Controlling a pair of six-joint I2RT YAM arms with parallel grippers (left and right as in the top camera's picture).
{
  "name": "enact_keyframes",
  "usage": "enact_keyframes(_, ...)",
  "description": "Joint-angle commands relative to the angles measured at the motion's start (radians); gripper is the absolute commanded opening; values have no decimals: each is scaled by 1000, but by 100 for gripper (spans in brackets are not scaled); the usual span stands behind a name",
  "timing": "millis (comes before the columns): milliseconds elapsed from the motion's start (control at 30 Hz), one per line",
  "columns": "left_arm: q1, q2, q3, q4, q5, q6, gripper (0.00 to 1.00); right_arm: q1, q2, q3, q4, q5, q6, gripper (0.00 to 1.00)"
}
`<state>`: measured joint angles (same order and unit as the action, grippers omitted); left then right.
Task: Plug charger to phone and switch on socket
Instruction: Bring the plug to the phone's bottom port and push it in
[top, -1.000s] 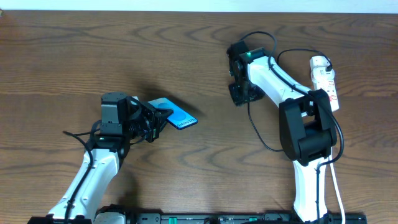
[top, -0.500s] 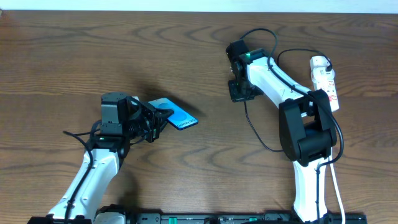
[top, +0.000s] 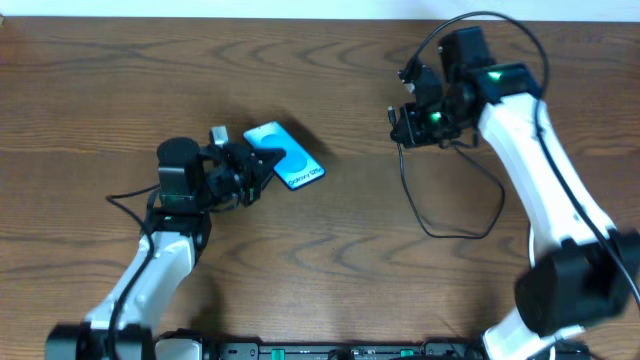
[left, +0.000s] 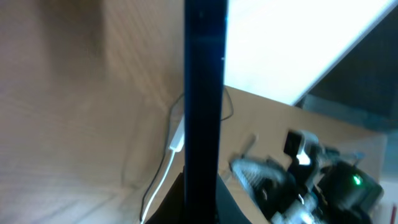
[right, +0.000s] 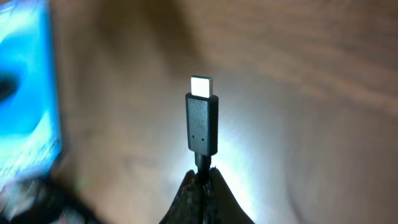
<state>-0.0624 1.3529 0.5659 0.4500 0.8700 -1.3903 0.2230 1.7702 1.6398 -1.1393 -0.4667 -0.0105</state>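
My left gripper (top: 256, 168) is shut on the phone (top: 286, 160), holding its cyan screen tilted up off the table. The left wrist view shows the phone (left: 204, 93) edge-on as a dark upright bar rising from my left gripper (left: 203, 210). My right gripper (top: 402, 124) is shut on the charger (top: 440, 232), whose thin black cable loops down across the table. In the right wrist view the black connector (right: 202, 124) with its silver tip stands straight up out of my right gripper (right: 202, 179), and the phone (right: 25, 93) is a blue blur at the left edge. The socket is hidden in the overhead view.
The raised right arm (top: 540, 140) spans the table's right side. A white cord (left: 163, 174) lies on the wood beyond the phone in the left wrist view. The table's far edge (top: 300, 18) runs along the top.
The right gripper closed on the charger cable, then lifted it up. The left gripper raised the phone and shifted it slightly away from the front edge.
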Motion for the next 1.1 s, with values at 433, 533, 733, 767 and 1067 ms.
enact_keyframes(433, -3, 151, 50, 531, 187, 25, 8, 252, -503, -563, 249, -152, 31, 1)
enact_keyframes(533, -12, 151, 50, 541, 196, 25, 7, 334, -486, -578, 327, -95, 89, 1)
enact_keyframes(733, -66, 151, 50, 541, 197, 86, 7, 430, -468, -578, 428, 72, 201, 1)
enact_keyframes(767, -74, 151, 50, 541, 197, 93, 8, 431, -468, -578, 436, 72, 211, 1)
enact_keyframes(1067, -85, 151, 50, 541, 197, 115, 7, 431, -468, -578, 444, 75, 348, 1)
